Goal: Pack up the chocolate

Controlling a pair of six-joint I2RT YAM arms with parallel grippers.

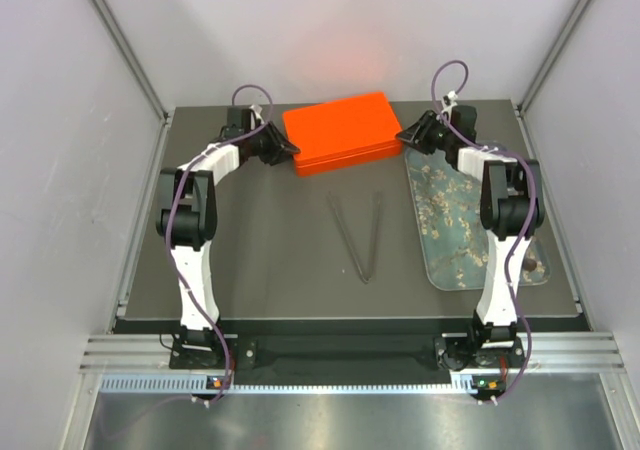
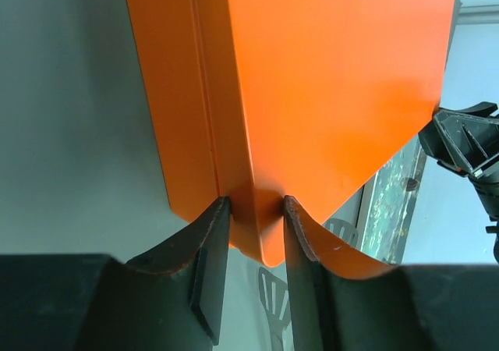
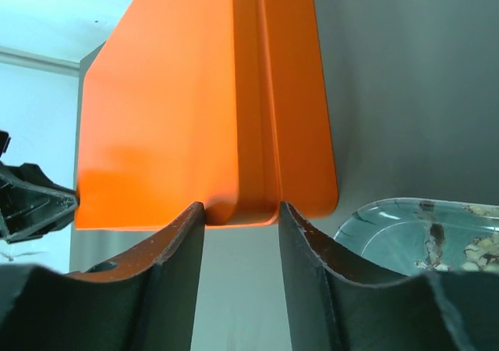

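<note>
The left arm (image 1: 190, 215) and right arm (image 1: 508, 205) reach forward, wrists turned inward, the left claw (image 1: 291, 151) and right claw (image 1: 404, 134) each pinching an opposite end of the orange box (image 1: 343, 130).

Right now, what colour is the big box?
The box is bright orange; top view shows it best.
</note>
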